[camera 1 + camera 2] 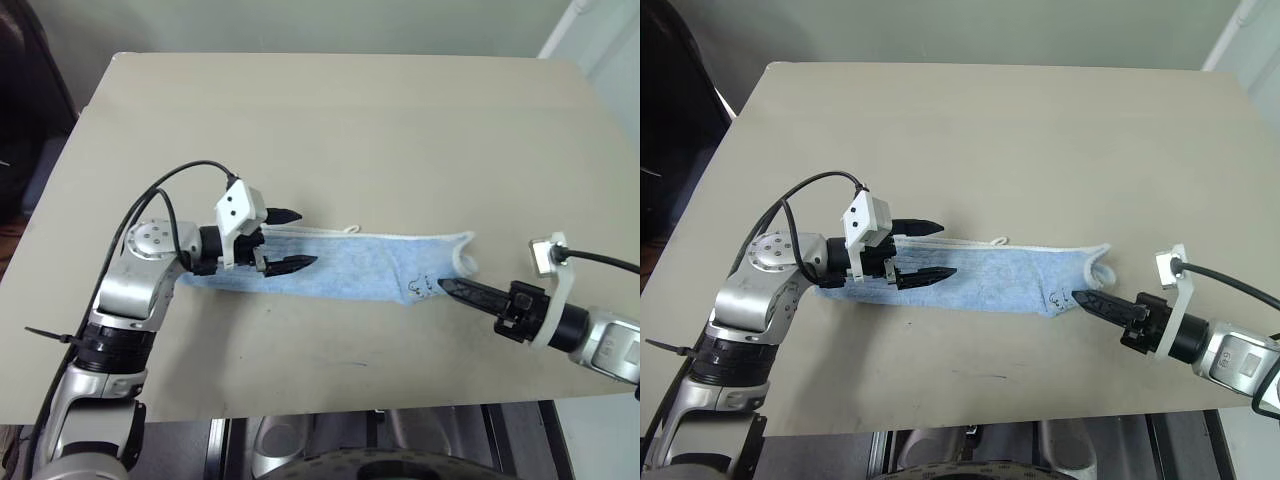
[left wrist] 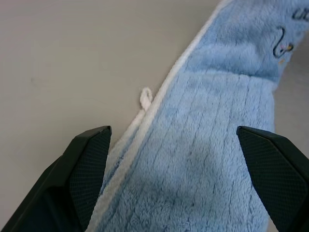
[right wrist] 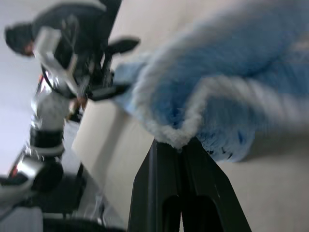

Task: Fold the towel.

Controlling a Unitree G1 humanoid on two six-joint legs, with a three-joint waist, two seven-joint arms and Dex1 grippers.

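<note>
The towel (image 1: pixel 350 268), light blue with a white border, lies as a long narrow strip across the beige table (image 1: pixel 350 120). Its dark embroidered mark (image 1: pixel 421 285) is near the right end, and a small white loop (image 2: pixel 145 96) sticks out from the far edge. My left gripper (image 1: pixel 292 240) hovers open over the towel's left part, one finger by the strip's far edge and the other over the cloth. My right gripper (image 1: pixel 447 286) is shut on the towel's right end. In the right wrist view its fingertips (image 3: pixel 166 147) pinch the white border, and the cloth (image 3: pixel 227 72) bunches up just beyond them.
The table's front edge (image 1: pixel 330 410) runs close under both arms. Bare tabletop stretches beyond the towel to the far edge (image 1: pixel 330 55). Something dark (image 1: pixel 20 110) stands off the table's left side.
</note>
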